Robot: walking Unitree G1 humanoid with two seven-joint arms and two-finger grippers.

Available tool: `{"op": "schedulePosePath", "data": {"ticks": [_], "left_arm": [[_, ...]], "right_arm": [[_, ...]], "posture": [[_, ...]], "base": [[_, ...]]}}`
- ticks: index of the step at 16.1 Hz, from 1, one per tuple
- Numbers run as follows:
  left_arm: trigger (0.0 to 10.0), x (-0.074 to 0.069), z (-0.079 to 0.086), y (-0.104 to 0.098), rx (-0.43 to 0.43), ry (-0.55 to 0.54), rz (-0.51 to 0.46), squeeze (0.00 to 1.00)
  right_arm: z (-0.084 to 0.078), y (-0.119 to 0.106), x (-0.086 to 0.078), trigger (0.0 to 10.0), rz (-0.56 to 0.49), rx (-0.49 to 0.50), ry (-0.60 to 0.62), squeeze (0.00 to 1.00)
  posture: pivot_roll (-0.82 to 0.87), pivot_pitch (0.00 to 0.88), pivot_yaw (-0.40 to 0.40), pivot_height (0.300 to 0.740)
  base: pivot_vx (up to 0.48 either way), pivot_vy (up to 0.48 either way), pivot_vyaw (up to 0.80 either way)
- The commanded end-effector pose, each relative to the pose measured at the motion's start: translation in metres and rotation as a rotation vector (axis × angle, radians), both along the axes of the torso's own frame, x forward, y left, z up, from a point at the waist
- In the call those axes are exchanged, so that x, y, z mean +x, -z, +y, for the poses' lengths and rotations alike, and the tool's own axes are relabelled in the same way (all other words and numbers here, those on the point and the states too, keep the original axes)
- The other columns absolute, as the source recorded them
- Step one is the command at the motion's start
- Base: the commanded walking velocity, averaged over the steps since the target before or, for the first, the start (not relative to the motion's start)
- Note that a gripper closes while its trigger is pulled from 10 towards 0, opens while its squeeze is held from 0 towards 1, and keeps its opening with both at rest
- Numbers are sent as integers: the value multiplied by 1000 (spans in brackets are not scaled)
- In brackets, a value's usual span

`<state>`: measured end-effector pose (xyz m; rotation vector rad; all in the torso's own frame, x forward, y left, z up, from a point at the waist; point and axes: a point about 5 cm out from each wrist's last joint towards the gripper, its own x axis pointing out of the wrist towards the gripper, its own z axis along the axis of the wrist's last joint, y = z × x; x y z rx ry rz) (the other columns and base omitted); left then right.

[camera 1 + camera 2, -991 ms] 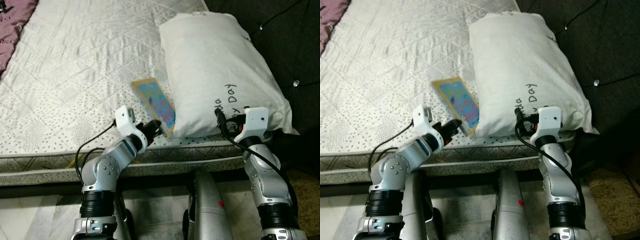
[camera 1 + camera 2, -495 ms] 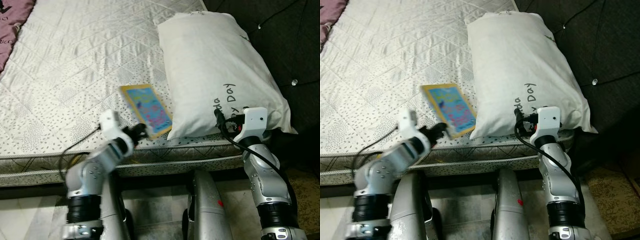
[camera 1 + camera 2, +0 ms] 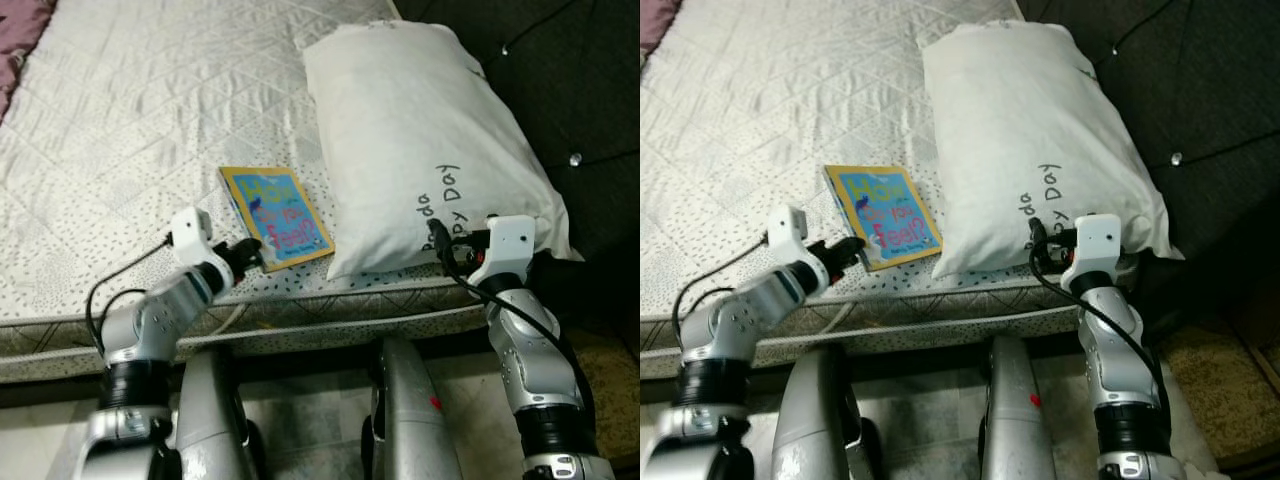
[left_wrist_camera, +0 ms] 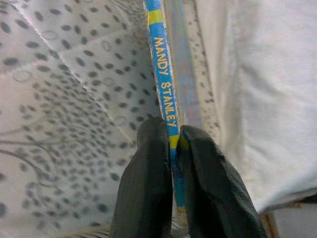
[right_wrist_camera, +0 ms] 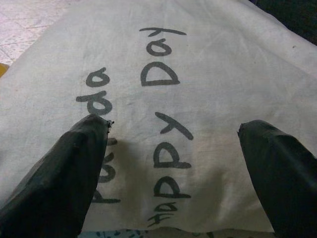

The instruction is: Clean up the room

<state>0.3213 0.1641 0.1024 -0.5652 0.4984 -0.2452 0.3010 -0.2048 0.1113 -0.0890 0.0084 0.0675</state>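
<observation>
**Book pinched at its near corner, long axis running away up the bed**

While the left hand point(image 4: 173, 163) is clamped on the picture book point(image 3: 277, 216), its two black fingers point(image 4: 148, 183) squeeze the blue spine from either side at the book's nearest end, close to the mattress edge. From that grip the book stretches away from the hand, up the bed and slightly toward the robot's left, its colourful cover facing up and tilted, the spine edge held up off the quilted mattress point(image 3: 130, 130). In the left wrist view the spine, lettered "MANDY STANLEY", runs straight on from between the fingers, so hand and book share one line.

Just beside the book's right long edge lies the white pillow point(image 3: 420, 140), its flank touching or all but touching the cover. Any lift or drag should therefore go back toward the robot or to its left, not rightward into the pillow.

The right hand point(image 5: 173, 163) rests with its fingers spread wide over the pillow's near end, over the handwritten lettering, gripping nothing. The left arm is plainly the one placed for the book; the right is nearer the pillow.
</observation>
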Motion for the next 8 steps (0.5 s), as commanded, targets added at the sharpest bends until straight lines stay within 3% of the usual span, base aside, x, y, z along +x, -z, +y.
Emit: {"op": "schedulePosePath", "data": {"ticks": [1, 2, 3, 8], "left_arm": [[10000, 1, 11, 4, 54, -26, 6, 0], [10000, 2, 16, 5, 72, -30, 7, 0], [10000, 7, 27, 6, 121, -24, 3, 1000], [10000, 22, 58, 0, 351, -59, -40, 1000]], "right_arm": [[-2, 1, 0, 10000, 3, -7, 5, 0], [-2, 0, 0, 10000, 3, -7, 5, 0], [-2, 0, 0, 10000, 2, -7, 7, 0], [-1, 0, -1, 10000, 0, -4, 7, 0]], "posture": [[-113, 114, -14, 538], [-114, 115, -14, 538], [-116, 116, -14, 538], [-117, 118, -10, 538]], "base": [[0, 0, 0], [0, 0, 0], [0, 0, 0], [0, 0, 0]]}}
